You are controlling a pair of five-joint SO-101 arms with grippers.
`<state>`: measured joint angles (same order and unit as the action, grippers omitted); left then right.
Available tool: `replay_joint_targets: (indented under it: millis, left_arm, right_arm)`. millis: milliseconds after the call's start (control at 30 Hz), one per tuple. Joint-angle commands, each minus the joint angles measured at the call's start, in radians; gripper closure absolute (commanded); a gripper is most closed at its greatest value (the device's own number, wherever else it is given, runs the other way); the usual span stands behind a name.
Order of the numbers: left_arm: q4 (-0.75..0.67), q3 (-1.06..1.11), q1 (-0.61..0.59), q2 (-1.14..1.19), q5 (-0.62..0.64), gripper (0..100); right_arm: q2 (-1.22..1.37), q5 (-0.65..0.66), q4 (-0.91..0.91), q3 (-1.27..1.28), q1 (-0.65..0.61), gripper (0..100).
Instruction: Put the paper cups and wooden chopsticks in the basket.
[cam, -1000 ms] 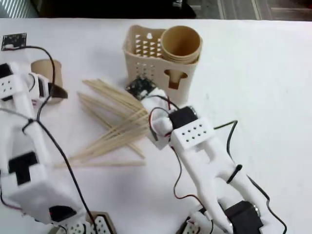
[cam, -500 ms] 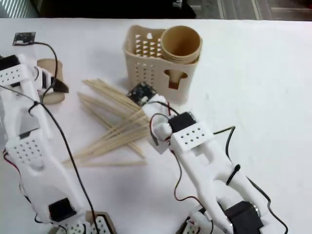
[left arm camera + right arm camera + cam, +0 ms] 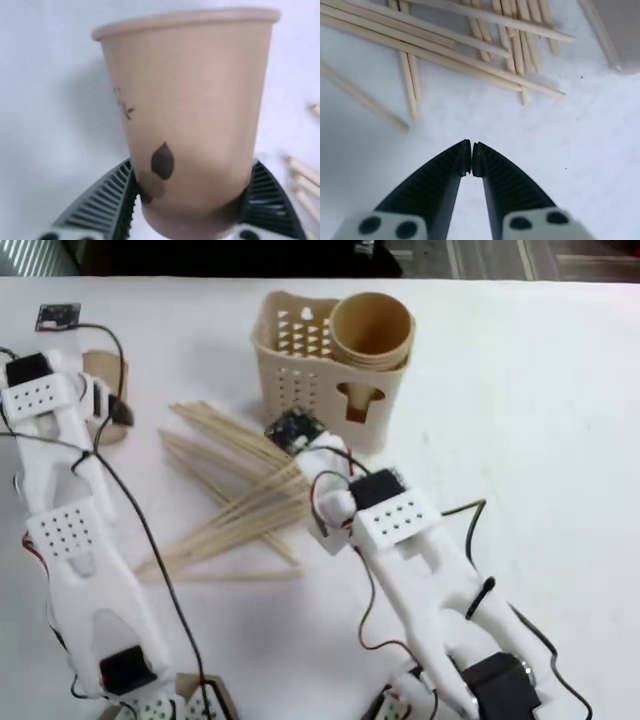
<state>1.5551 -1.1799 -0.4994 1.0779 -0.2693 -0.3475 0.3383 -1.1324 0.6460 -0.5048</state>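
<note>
A brown paper cup (image 3: pixel 104 371) lies on its side at the far left of the table. My left gripper (image 3: pixel 192 169) is shut on it, one finger pressed against each side of the cup (image 3: pixel 190 90) near its base. The wooden chopsticks (image 3: pixel 235 505) lie in a loose fan in the middle of the table. My right gripper (image 3: pixel 471 150) hangs shut and holding nothing just above the table, close to the near ends of the chopsticks (image 3: pixel 470 45). The beige basket (image 3: pixel 290 370) stands at the back centre with stacked paper cups (image 3: pixel 372 330) in its right half.
The right arm (image 3: pixel 400 530) stretches from the front edge toward the basket, whose corner (image 3: pixel 615 30) is close to that gripper. Black cables trail along both arms. Bare white table (image 3: pixel 540 400) lies to the right of the basket.
The left arm has shifted a little to the right and toward the back and its gripper has come around the lying cup. The right arm has barely moved.
</note>
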Motion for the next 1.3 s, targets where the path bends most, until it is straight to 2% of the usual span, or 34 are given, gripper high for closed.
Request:
replay_joint_targets:
  millis: [0,100,267,400,700,1033,1267]
  left_arm:
    - [0.129,-0.196,0.028,-0.021,-0.011,75]
    - [0.233,-0.361,0.053,-0.019,-0.009,75]
    - [0.236,-0.471,0.058,-0.022,-0.009,75]
    - [0.238,-0.476,0.053,-0.061,-0.009,75]
    - [0.236,-0.218,0.110,-0.460,-0.003,75]
    - [0.232,0.118,0.351,-0.911,0.003,75]
    - [0.215,0.209,0.545,-1.119,0.147,75]
  right_arm:
    - [-0.047,0.006,0.013,-0.006,0.047,97.8]
    - [-0.047,0.006,0.019,-0.006,0.050,97.8]
    - [-0.047,0.006,0.019,-0.006,0.051,97.8]
    - [-0.047,0.006,0.019,-0.006,0.051,97.8]
    - [-0.042,0.006,0.041,-0.005,0.051,97.8]
    - [-0.048,0.006,0.033,-0.005,0.051,97.8]
    - [-0.148,0.006,-0.019,0.015,0.045,97.8]
